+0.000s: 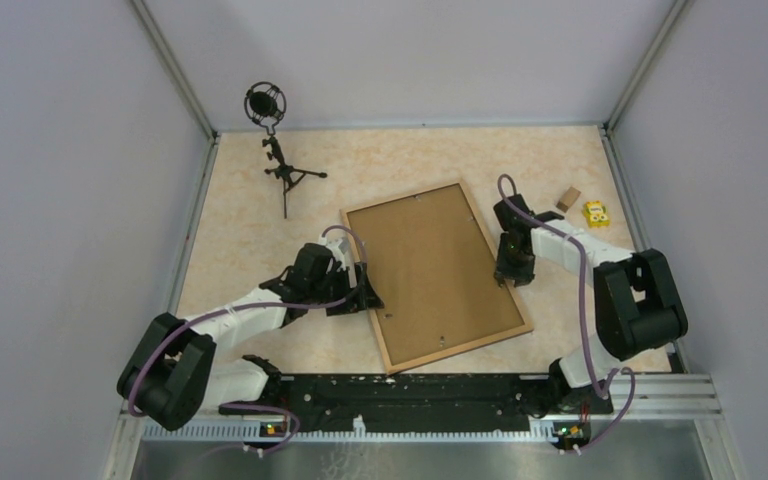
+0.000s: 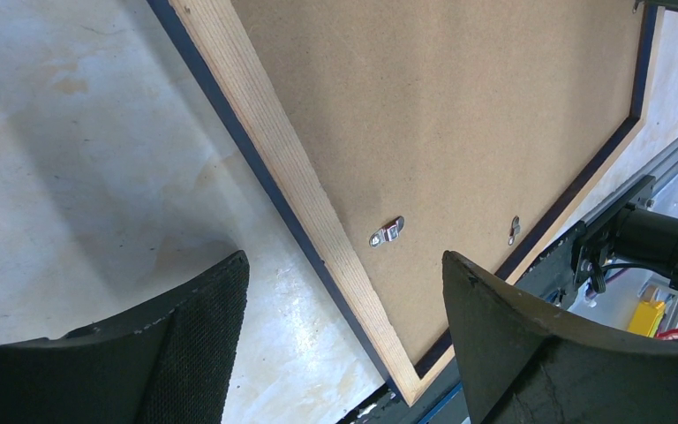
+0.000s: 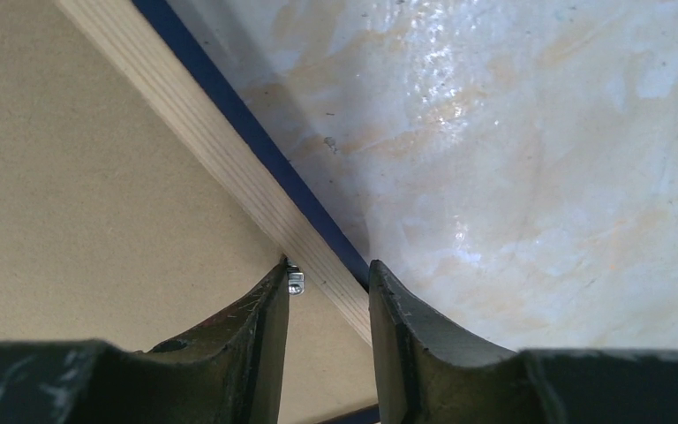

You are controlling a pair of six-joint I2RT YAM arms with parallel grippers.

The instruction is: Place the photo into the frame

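So the frame [image 1: 401,197] is lying back-side up mid-table [image 1: 250,240], a bit skewed. The light wood rails are showing, the blue face is down, and the brown board [image 1: 430,270] sits inside it. Makes sense, since you load these from the back. No sign of the photo in any view though. It could be under the board, can't tell from here. The left gripper [image 2: 344,261] hangs over the left rail near the near corner. Its fingers are wide apart with the rail running between them, and it's holding nothing. My guess is it's there to steady that side, or to be handy for the little metal clips [image 2: 387,232] by that corner. The right gripper [image 3: 327,265] is at the opposite rail with its fingers set close together. One is on the board side right by a clip [image 3: 295,283] and one is on the table side, so the rail sits in the narrow gap. Whether they're actually biting the wood or just shy of it, I can't tell. Straddling the rail like that looks like a setup for lifting or pinning that edge. If the photo isn't in yet, the board has to come out first, so how far along this is depends on what's under there.
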